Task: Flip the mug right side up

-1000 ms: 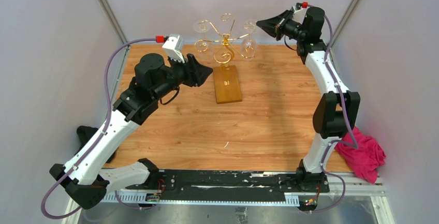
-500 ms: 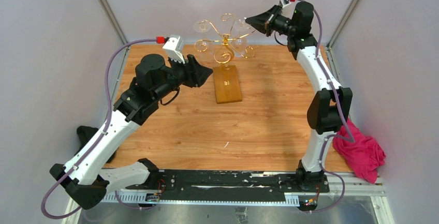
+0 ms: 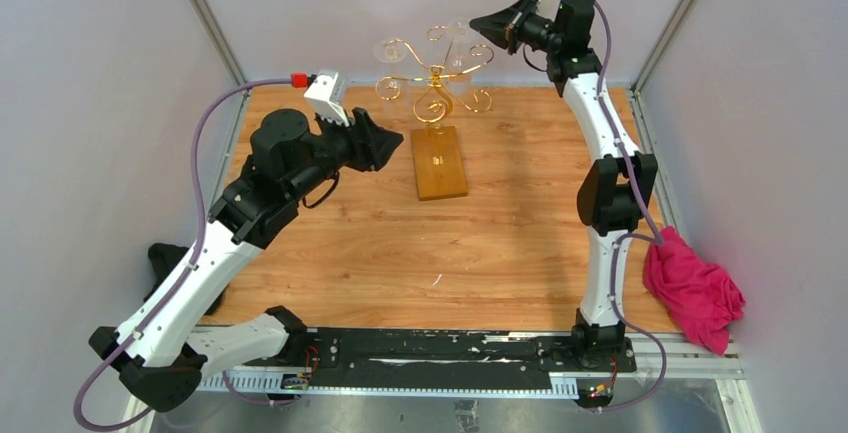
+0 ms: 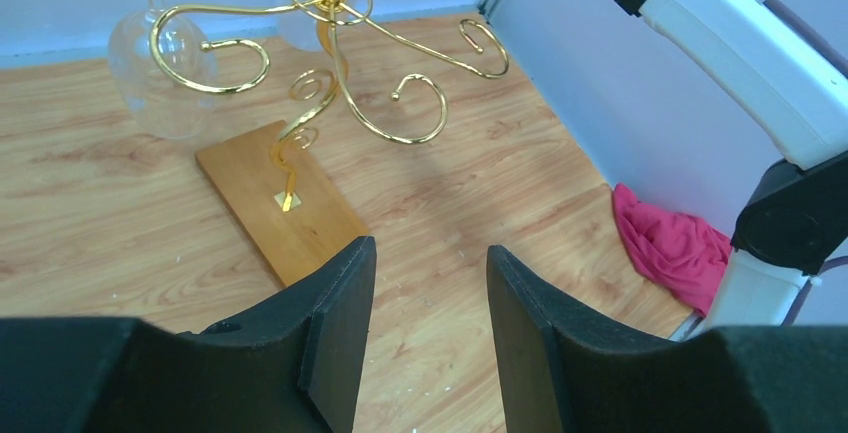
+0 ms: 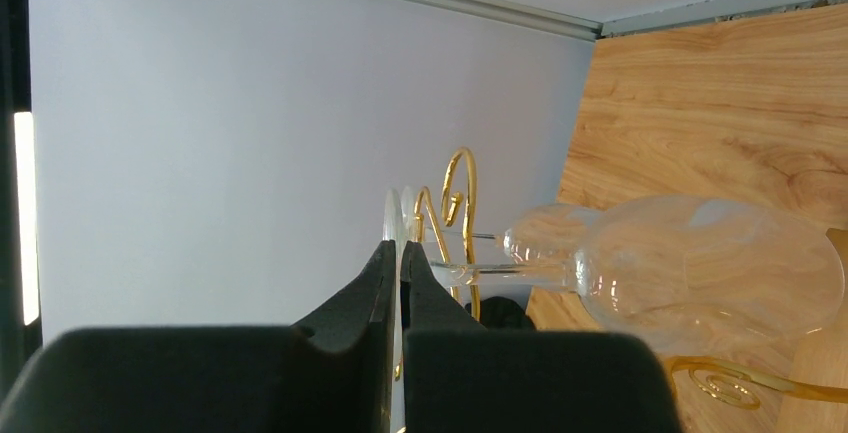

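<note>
Right gripper (image 5: 398, 253): my fingers are pinched onto the thin round foot of a clear stemmed wine glass (image 5: 700, 263), with no gap beyond the foot's edge.
Glass: bowl downward, up among the arms of the gold wire rack (image 3: 436, 78) — at the far side of the wooden table (image 3: 520, 223).
Left gripper (image 4: 430, 248): my fingers are apart and hold nothing; it hangs in the air near the rack's wooden base block (image 4: 290, 218).
Other: a second clear glass (image 4: 165, 93) hangs on the rack; a crumpled pink cloth (image 3: 700, 293) lies at the table's right edge.

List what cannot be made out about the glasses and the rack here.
- Right wrist: the fingers hide whether the foot of the held glass is clear of the gold rack.
- Top external: that foot is only a faint disc at the right gripper's fingertips; the glass itself is too faint to trace.
- Left wrist: the stem of the second glass is cut off by the top edge.
</note>
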Action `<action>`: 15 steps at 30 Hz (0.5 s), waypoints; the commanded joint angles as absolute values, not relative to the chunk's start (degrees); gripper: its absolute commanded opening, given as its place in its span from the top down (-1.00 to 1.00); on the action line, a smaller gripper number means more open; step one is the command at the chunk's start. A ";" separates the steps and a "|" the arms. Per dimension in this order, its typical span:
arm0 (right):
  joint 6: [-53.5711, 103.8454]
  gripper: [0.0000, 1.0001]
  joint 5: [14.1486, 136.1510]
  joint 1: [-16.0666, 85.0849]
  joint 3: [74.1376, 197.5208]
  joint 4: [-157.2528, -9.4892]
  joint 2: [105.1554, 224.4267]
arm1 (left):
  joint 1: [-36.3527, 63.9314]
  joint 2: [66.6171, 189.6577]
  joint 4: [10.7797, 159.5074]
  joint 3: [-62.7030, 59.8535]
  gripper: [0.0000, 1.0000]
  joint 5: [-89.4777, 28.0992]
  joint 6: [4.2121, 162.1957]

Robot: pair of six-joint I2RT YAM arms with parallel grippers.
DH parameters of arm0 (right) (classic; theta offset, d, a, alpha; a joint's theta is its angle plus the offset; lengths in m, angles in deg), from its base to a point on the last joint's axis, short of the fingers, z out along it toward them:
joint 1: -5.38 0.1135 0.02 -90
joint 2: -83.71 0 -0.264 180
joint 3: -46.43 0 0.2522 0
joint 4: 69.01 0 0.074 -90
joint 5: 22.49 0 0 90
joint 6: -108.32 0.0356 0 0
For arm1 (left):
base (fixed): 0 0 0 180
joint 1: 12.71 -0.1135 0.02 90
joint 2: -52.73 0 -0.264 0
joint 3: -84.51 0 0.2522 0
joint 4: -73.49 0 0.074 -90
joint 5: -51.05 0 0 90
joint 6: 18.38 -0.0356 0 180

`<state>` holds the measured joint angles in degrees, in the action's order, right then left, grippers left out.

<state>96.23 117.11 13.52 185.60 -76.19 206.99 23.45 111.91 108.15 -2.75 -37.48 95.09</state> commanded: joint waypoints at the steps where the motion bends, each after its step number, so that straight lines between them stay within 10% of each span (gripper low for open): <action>1: 98.19 1.00 117.33 12.03 188.72 -76.21 207.69 | 23.86 110.54 109.21 -2.47 0.00 -38.86 93.87; 15: 101.82 1.00 118.35 -1.50 167.94 -63.49 195.74 | 23.87 110.82 107.54 -2.10 -0.02 -38.18 94.54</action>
<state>99.01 116.87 2.60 172.97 -71.31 203.28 23.45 110.84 108.81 -2.73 -38.13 94.56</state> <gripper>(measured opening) 0.026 0.508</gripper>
